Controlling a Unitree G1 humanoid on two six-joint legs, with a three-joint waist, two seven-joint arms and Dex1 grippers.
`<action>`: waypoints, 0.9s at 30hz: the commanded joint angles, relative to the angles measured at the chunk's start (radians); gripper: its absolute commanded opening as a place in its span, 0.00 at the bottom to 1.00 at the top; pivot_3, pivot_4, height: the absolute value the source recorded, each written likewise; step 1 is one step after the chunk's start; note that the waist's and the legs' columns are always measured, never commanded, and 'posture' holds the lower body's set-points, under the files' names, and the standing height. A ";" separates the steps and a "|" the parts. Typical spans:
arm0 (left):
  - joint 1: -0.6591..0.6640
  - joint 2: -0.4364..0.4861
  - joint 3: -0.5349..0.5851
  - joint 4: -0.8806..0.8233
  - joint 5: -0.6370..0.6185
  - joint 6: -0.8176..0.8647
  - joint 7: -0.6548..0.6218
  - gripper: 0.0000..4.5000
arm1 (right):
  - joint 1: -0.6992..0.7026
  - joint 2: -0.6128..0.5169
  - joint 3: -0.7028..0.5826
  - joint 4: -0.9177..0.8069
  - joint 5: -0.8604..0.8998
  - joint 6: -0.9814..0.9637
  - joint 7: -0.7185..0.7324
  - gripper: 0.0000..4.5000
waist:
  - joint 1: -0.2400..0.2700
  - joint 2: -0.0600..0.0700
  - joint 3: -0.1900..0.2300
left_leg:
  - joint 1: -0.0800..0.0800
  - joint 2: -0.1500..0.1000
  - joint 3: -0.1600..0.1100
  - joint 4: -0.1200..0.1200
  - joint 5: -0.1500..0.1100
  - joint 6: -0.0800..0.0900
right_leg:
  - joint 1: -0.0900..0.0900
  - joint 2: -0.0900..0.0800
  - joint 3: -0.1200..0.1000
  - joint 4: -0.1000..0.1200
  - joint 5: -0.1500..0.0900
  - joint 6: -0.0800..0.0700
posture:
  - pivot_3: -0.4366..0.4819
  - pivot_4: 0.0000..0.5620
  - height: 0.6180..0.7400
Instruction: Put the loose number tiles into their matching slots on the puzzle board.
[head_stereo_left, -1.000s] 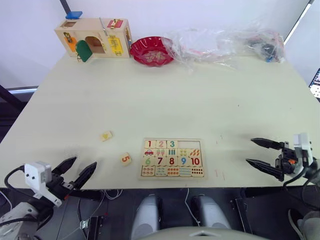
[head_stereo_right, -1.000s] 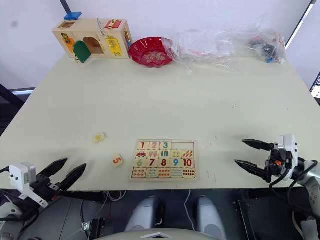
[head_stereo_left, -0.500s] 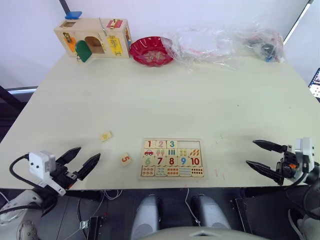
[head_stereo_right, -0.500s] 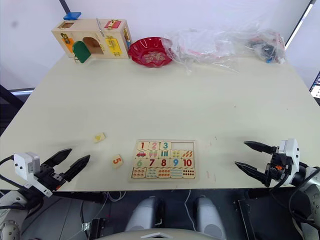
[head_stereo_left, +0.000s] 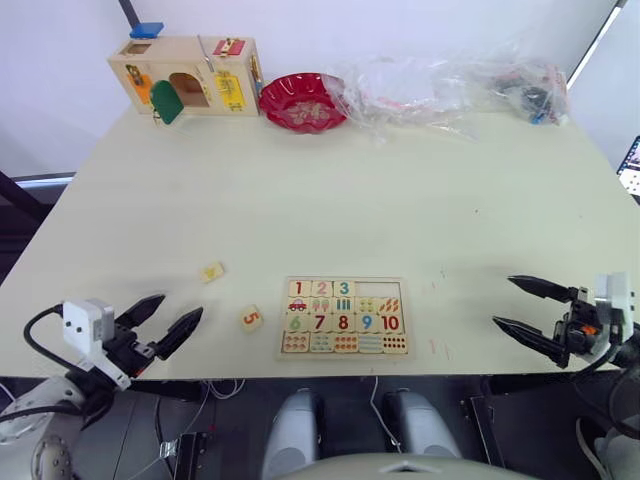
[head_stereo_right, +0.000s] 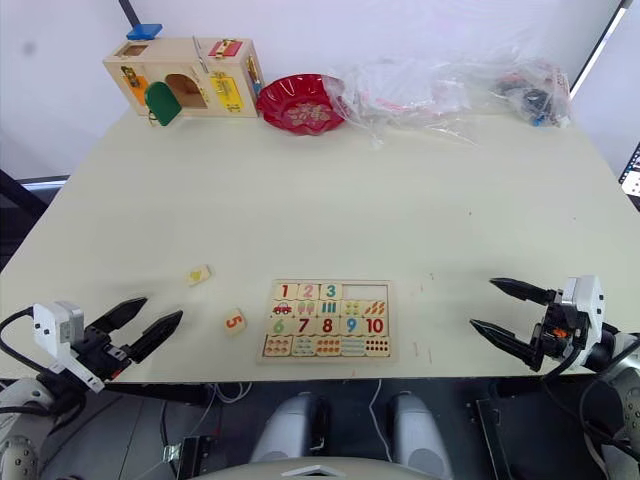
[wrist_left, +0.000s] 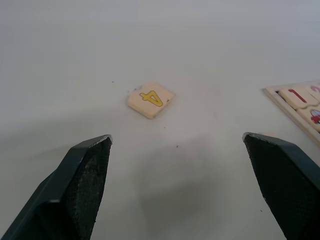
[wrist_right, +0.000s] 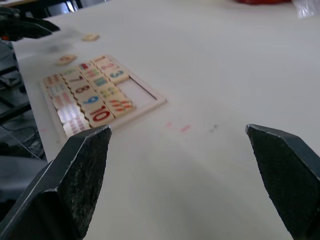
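The puzzle board (head_stereo_left: 346, 279) lies near the table's front edge, with tiles 1, 2 and 3 seated in its top row. To their right, the matching slots (head_stereo_left: 377, 289) are bare. Two loose number tiles lie left of the board: a yellow 4 (head_stereo_left: 212, 271) and a red 5 (head_stereo_left: 251, 319). My left gripper (head_stereo_left: 179, 306) is open at the front edge, left of the 5, and the 4 (wrist_left: 150, 99) lies ahead between its fingers. My right gripper (head_stereo_left: 504, 301) is open, right of the board (wrist_right: 47, 95), holding nothing.
At the far left of the table stands a wooden latch box (head_stereo_left: 187, 75). A red bowl (head_stereo_left: 303, 100) sits beside it, and clear plastic bags (head_stereo_left: 450, 85) stretch along the back right. Both grippers hover at the table's front edge (head_stereo_left: 450, 376).
My left gripper has moved a little forward over the table edge toward the loose tiles. The right gripper has barely shifted. The tiles and the board have not moved.
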 joint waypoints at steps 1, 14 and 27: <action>-0.003 0.076 0.021 -0.003 -0.028 0.004 -0.085 0.99 | -0.035 -0.026 0.002 -0.047 0.052 0.025 0.052 1.00 | 0.000 0.000 0.000 | 0.000 0.000 0.000 0.000 0.000 0.000 | 0.000 0.000 0.000 0.000 0.000 0.000 | 0.48 0.27 1.00; -0.281 0.332 -0.117 0.343 0.062 -0.057 -0.372 0.99 | -0.149 -0.039 0.084 -0.137 0.086 0.078 0.114 1.00 | 0.005 0.001 0.001 | -0.002 -0.001 0.002 -0.007 0.003 0.005 | -0.003 -0.008 -0.020 -0.006 0.000 0.000 | 0.48 0.27 1.00; -0.599 0.331 -0.340 0.688 0.244 -0.238 -0.449 0.99 | -0.125 -0.023 0.076 -0.174 0.080 0.063 0.079 1.00 | 0.007 0.000 0.001 | -0.002 -0.003 0.003 -0.010 0.003 0.005 | 0.000 -0.006 -0.022 -0.009 0.001 0.000 | 0.48 0.27 1.00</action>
